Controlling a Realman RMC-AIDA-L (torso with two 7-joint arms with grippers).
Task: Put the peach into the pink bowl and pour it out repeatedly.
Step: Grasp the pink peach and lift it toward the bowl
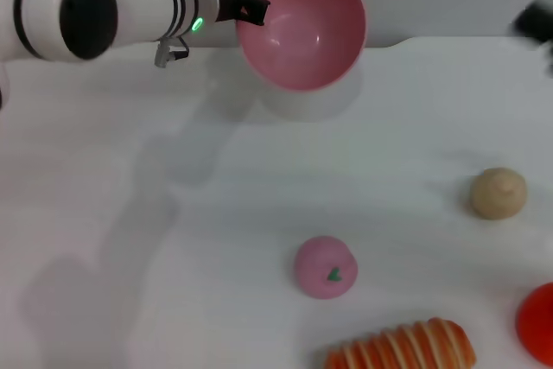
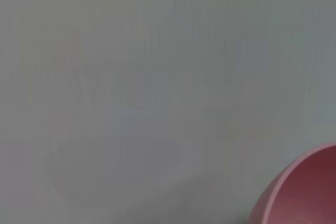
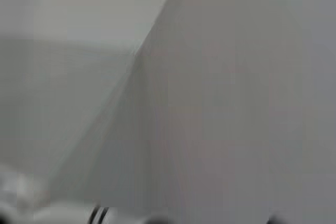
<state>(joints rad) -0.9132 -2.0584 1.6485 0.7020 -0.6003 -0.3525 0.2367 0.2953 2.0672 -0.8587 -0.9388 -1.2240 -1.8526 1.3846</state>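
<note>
Glossy pink plastic, round and deep: the pink bowl (image 1: 302, 23) hangs tipped above the white desk (image 1: 173, 239), its hollow showing, its rim pinched by the left hand (image 1: 252, 8) at 9 o'clock. The matte peach (image 1: 325, 267) lies on the desk near 6 o'clock of the bowl, well apart. Around it sit a beige ball (image 1: 498, 193), a red round object (image 1: 537, 321) and a ridged orange toy (image 1: 402, 347). The right hand is likely the dark blur at the top right edge.

The left arm reaches in level from the left, raised above the bench; its tool (image 1: 252, 8) is clamped on the pink bowl's (image 1: 302, 28) rim, bowl tipped; the right arm is perhaps the dark blur at the far right edge.
</note>
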